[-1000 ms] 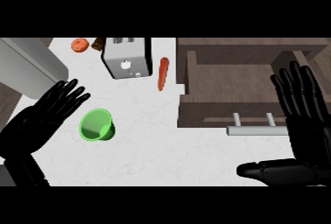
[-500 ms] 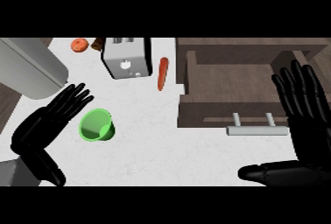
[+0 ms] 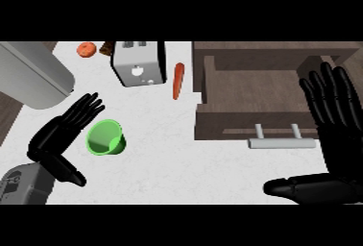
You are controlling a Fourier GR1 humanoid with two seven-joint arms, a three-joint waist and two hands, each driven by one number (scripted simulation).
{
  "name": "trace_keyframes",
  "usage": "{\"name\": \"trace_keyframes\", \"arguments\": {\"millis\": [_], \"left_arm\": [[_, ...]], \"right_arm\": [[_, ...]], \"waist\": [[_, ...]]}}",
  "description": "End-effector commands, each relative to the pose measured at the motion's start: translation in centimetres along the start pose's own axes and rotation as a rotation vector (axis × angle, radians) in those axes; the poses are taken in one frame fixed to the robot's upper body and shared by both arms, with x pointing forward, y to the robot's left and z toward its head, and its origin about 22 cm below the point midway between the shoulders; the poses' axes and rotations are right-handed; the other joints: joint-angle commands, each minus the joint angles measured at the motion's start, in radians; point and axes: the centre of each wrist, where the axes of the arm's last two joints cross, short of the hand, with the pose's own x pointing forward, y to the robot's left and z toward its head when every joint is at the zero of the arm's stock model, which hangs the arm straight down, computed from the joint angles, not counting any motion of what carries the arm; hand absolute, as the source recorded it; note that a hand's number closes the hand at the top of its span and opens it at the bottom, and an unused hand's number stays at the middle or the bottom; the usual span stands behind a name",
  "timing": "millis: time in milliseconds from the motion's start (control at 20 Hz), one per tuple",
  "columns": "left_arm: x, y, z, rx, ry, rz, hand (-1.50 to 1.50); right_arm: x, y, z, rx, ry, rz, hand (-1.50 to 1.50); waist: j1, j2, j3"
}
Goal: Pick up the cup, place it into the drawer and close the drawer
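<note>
On the white speckled counter [image 3: 177, 153] stood a silver two-slot toaster [image 3: 138, 65], with a slim orange carrot [image 3: 178, 80] just beside it, a small round orange fruit [image 3: 86, 48] at the far edge, and a large grey cylindrical vessel [image 3: 32, 74] well apart.

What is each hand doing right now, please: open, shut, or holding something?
Left hand: open, fingers straight, beside the cup, holding nothing.
Right hand: open, fingers straight, holding nothing.
</note>
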Motion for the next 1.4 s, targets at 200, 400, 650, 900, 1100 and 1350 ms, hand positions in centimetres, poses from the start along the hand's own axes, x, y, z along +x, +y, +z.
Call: {"name": "trace_keyframes", "arguments": {"millis": [200,400,650,900,1100,1350], "left_arm": [[-4.1,1.1,2.5,-0.017,0.024,0.007,-1.5],[-3.0,3.0,0.8,-0.013,0.03,0.009,-1.5],[-5.8,2.5,2.7,0.02,0.019,0.028,-1.5],[-6.1,3.4,2.0,0.053,0.03,0.01,-1.5],[-7.8,2.2,1.9,0.067,0.04,0.013,-1.5],[-8.8,1.4,1.0,0.071,0.048,0.01,-1.5]], "right_arm": [[-0.2,-1.1,0.9,0.009,-0.011,-0.015,-1.5],[0.0,-1.4,0.2,0.014,-0.005,-0.001,-1.5],[0.0,0.1,0.6,0.027,-0.014,-0.012,-1.5],[-0.4,0.4,1.0,0.042,0.003,-0.008,-1.5],[0.1,-0.1,0.2,0.018,-0.015,-0.01,-1.5],[0.2,-0.6,0.6,0.047,0.002,-0.013,-1.5]], "waist": [[-0.002,0.001,0.0],[-0.004,0.001,0.0],[-0.009,0.003,-0.001],[-0.014,0.005,-0.002],[-0.012,0.006,-0.002],[-0.024,0.008,-0.002]]}}
